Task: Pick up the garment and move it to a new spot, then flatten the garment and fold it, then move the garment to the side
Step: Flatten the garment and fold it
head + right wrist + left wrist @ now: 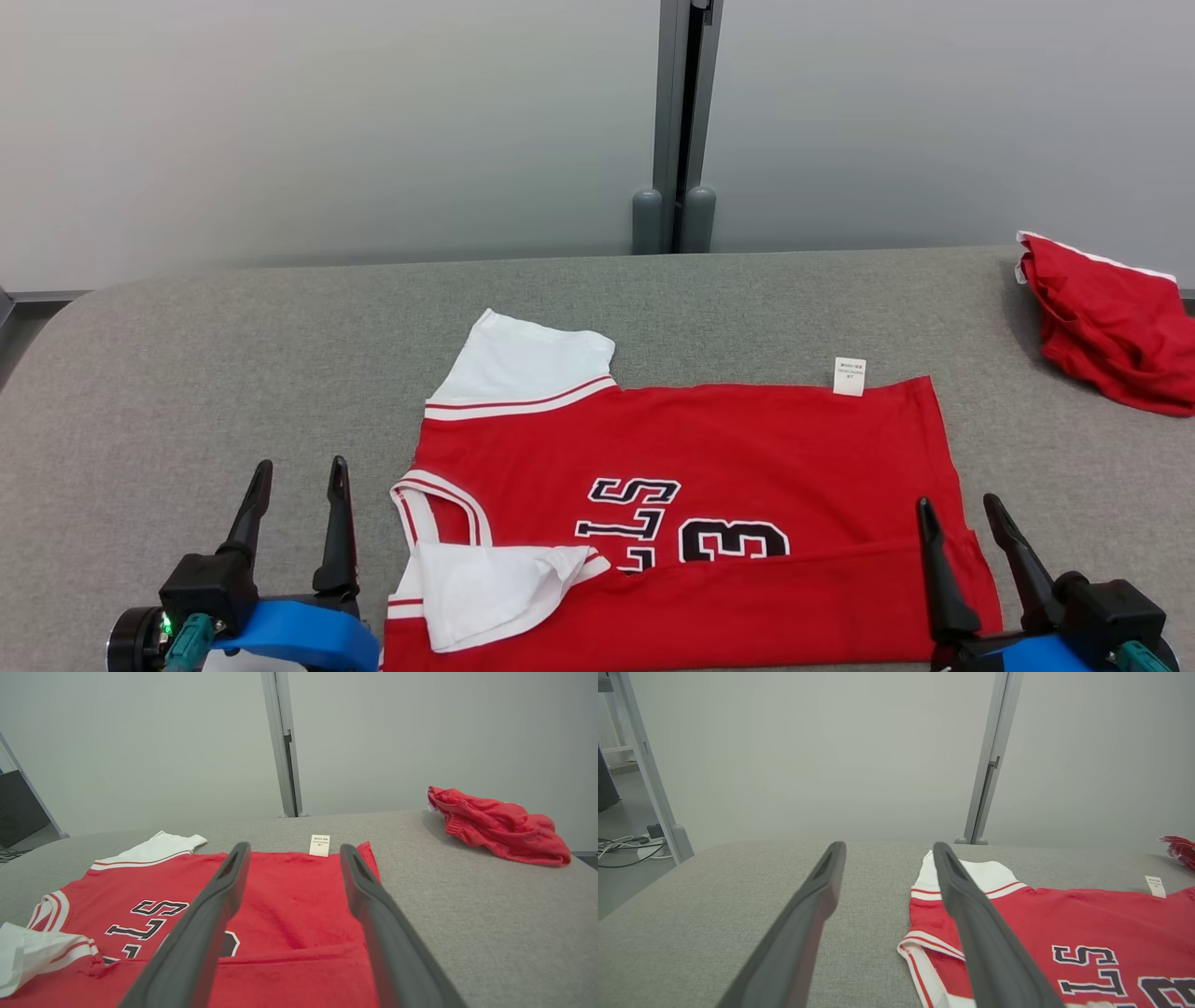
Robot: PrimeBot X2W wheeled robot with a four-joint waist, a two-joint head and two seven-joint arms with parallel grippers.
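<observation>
Both spread open and empty: left claw (301,464) just beside the collar of the red jersey (747,439), right claw (957,501) over its hem corner. Jersey lies flat on grey surface (233,355), near edge seemingly folded over. Crumpled red cloth (1111,327) far right.

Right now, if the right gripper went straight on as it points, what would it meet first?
Probably the red jersey: the open right gripper points across it toward the white tag. Height above the cloth is unclear.
</observation>
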